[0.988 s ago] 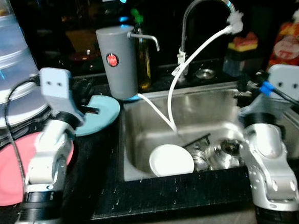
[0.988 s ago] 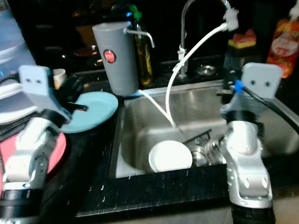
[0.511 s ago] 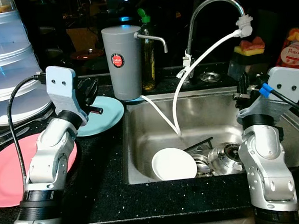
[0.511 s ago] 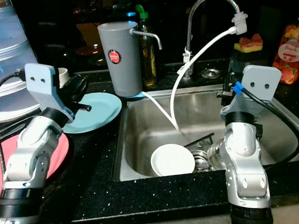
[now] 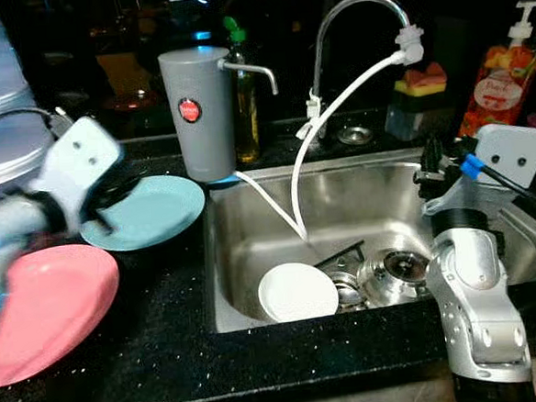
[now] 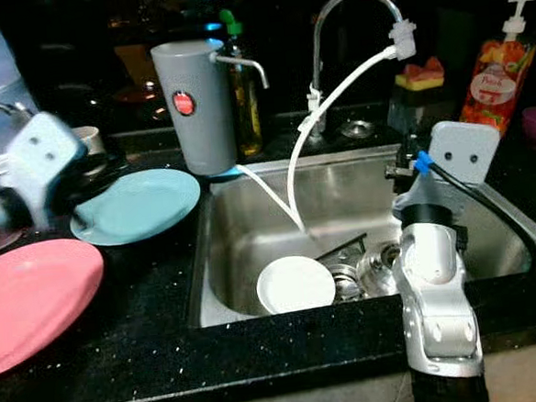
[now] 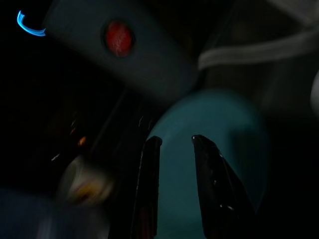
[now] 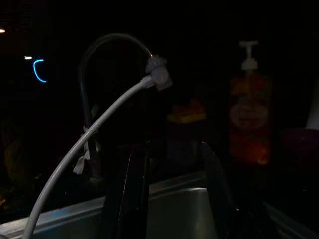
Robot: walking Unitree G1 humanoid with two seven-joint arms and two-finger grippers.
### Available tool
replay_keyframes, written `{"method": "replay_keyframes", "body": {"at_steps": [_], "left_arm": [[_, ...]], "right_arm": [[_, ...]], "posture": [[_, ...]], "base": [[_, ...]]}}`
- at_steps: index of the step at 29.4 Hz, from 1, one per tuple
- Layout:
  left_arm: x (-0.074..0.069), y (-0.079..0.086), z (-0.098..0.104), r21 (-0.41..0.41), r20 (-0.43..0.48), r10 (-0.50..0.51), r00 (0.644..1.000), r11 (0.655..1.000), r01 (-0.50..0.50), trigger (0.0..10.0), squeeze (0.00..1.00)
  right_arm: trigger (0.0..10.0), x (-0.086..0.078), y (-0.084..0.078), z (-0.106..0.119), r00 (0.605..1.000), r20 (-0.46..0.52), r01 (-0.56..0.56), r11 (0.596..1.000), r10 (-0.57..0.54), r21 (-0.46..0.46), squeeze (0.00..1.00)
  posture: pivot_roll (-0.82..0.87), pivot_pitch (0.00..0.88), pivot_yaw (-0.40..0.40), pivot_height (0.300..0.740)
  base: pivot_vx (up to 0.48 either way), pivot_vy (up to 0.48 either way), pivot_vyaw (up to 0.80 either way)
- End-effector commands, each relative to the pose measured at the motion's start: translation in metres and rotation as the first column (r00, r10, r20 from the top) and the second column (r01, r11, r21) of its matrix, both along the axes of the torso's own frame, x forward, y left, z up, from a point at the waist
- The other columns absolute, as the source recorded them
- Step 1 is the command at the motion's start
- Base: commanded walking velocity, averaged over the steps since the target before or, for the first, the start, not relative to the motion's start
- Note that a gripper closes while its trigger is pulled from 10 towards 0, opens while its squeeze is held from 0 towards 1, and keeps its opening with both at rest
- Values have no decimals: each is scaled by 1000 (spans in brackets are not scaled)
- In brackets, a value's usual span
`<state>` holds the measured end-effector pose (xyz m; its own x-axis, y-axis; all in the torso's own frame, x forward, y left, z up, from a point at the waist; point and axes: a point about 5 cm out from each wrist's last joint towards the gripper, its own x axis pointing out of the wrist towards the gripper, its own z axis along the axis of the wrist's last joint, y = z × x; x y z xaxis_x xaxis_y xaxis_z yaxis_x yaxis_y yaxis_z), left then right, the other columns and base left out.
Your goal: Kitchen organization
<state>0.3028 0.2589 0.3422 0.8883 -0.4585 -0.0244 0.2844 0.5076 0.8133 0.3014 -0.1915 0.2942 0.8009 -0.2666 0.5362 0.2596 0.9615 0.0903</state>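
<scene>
Two tools are up. The left tool [image 7: 172, 164], fingers parted and empty, hangs over the teal plate [image 5: 145, 211] on the counter [image 5: 165, 309], just beside the pink plate [image 5: 41, 309]. The right tool [image 8: 169, 199], likewise spread with nothing held, points across the sink [image 5: 360, 195] toward the faucet [image 5: 352, 16]. By my read, little is done: a white plate [image 5: 297, 291] and metal dishes [image 5: 388, 275] wait in the basin. The left arm is motion-blurred, and both wrist views are very dark.
</scene>
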Motion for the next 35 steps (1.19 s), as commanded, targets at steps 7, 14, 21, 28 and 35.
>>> {"method": "replay_keyframes", "body": {"at_steps": [7, 14, 21, 28, 35], "left_arm": [[42, -26, -34, 251, -99, 34, 994, 968, -9, 10000, 0], [60, -64, -50, 226, -125, 13, 992, 974, 15, 10000, 0], [63, -77, -62, 222, -149, -19, 989, 974, 52, 10000, 1000], [64, -77, -71, 274, -156, 5, 988, 961, 39, 10000, 0], [53, -77, -90, 313, -157, 39, 987, 950, 12, 10000, 0]], "right_arm": [[10000, 11, 17, -2, 997, -11, -74, 997, 74, 6, 0], [10000, 7, 23, 1, 997, 5, -83, 997, 83, -1, 0], [10000, 4, 23, -1, 997, 6, -75, 997, 75, -1, 0], [10000, 3, 21, 0, 998, 11, -64, 998, 65, -12, 0], [10000, 3, 21, 0, 998, 2, -63, 998, 63, -6, 0]], "posture": [[110, 117, -20, 740], [61, 110, 14, 740], [39, 102, 25, 740], [42, 102, 10, 740], [48, 109, 6, 740]], "base": [[0, 0, 0], [0, 0, 0], [0, 0, 0], [0, 0, 0], [0, 0, 0]]}}
